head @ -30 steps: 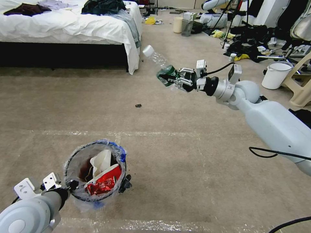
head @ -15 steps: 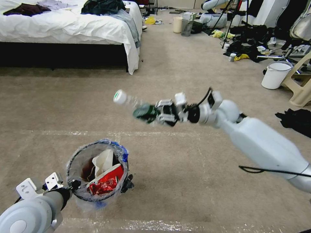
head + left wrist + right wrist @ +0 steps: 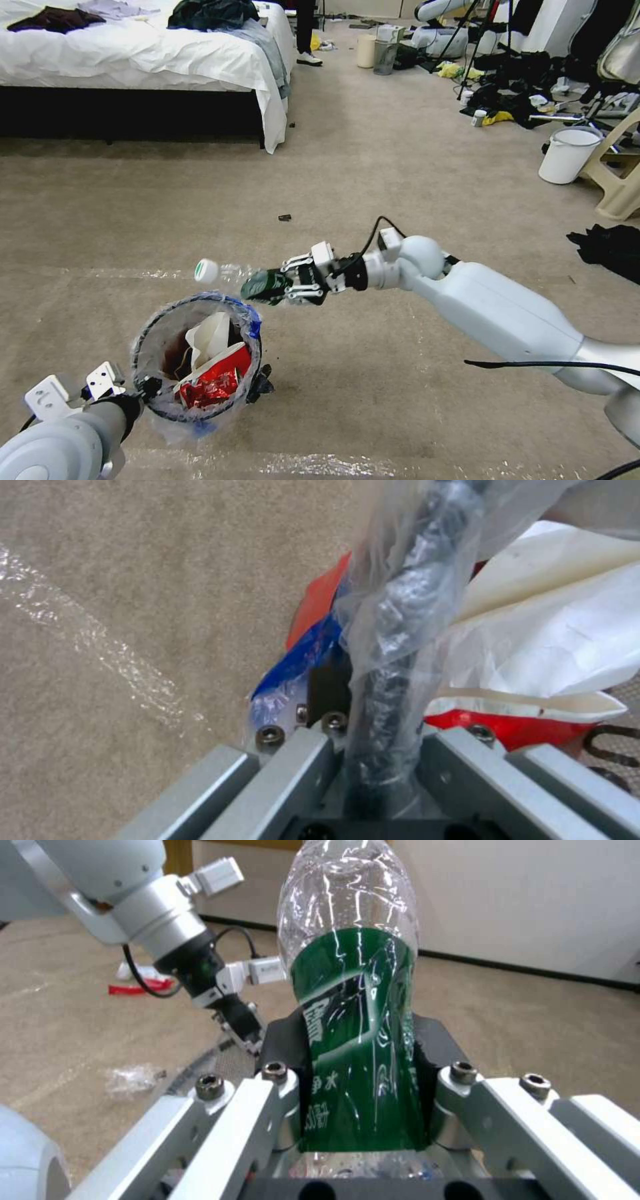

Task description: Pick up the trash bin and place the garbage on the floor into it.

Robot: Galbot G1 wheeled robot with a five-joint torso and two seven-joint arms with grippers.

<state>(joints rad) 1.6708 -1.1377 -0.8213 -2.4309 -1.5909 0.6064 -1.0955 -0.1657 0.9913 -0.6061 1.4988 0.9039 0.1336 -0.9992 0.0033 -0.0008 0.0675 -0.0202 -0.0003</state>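
The trash bin (image 3: 155, 337), dark with a crinkly clear bag edged in blue, hangs low over the floor (image 3: 413, 180) at the lower left. My left gripper (image 3: 143, 387) is shut on its near rim; the left wrist view shows the bag-wrapped rim (image 3: 400, 645) pinched between the fingers of this gripper (image 3: 377, 740). White paper (image 3: 210, 333) and red crushed garbage (image 3: 213, 383) lie inside. My right gripper (image 3: 290, 288) is shut on a green-labelled clear bottle (image 3: 263, 287), held level just past the bin's far rim. The pads of my right gripper (image 3: 360, 1075) squeeze the bottle (image 3: 353, 1030) at its label.
A small dark scrap (image 3: 285, 217) lies on the carpet beyond the bottle. A bed (image 3: 133, 60) stands at the back left. A white bucket (image 3: 567, 157), a beige chair (image 3: 623, 173) and black cloth (image 3: 610, 247) are on the right. A clear wrapper (image 3: 130, 1077) lies on the floor.
My right arm has swung down and to the left with the bottle, from high over the open carpet to just beyond the bin's rim. The left arm and bin have barely moved.
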